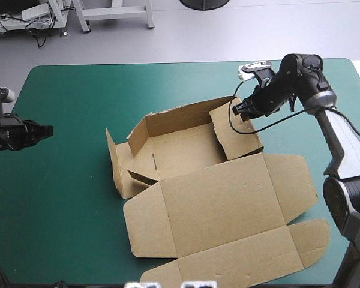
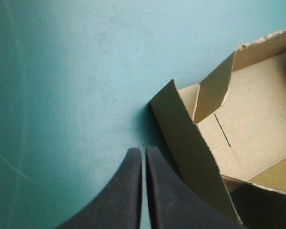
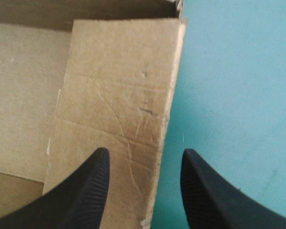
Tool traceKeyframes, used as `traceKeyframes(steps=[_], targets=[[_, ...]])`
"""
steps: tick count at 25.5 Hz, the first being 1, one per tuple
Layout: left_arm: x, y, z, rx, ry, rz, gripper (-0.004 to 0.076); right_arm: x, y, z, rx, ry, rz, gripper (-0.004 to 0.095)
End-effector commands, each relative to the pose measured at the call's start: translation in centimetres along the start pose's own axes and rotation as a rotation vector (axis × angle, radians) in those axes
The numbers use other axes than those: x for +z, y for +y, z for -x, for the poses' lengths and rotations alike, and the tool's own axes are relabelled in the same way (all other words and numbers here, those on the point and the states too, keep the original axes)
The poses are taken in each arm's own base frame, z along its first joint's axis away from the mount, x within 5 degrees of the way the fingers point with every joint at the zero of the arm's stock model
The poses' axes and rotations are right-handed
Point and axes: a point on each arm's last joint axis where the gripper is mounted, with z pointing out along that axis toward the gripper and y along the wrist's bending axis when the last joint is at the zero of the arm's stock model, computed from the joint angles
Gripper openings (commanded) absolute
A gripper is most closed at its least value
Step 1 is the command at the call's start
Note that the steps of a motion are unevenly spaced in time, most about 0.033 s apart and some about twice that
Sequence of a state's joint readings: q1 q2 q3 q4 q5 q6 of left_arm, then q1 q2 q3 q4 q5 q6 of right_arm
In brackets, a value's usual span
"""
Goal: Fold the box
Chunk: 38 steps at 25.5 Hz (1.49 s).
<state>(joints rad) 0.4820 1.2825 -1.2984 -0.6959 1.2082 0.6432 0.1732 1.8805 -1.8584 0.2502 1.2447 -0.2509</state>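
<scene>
Nearest, the brown box (image 1: 186, 150) has its lid (image 1: 222, 207) flat on the teal-green counter (image 1: 66, 198), and its tray stands behind with walls partly raised. Off to the left, the left end effector (image 2: 143, 150) hovers empty, fingers pressed together. Farther back, the right end effector (image 3: 145, 152) is partly open, seemingly straddling the edge of the right wall flap (image 3: 119, 95).
</scene>
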Motion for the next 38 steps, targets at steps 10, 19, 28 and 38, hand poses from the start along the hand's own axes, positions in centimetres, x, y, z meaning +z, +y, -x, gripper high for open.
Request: traceKeyframes(steps=[10,19,28,38], targets=[[-1.3,-1.2,1.0,0.005,-0.098,-0.033,0.0013,1.2,0.3,-0.6,-0.016,0.030,0.076,0.0445],[-1.3,-1.4,1.2,-0.002,-0.113,-0.050,0.0013,4.9,-0.6,-0.4,0.051,0.077,0.097,0.0008],[-1.5,-0.8,2.0,-0.009,-0.201,0.013,0.0013,-1.4,0.7,1.6,0.036,-0.122,0.081,0.0004],[0.1,-0.1,3.9,-0.084,-0.346,-0.128,0.0013,-24.5,6.2,-1.9,-0.076,-0.682,-0.080,0.0001]])
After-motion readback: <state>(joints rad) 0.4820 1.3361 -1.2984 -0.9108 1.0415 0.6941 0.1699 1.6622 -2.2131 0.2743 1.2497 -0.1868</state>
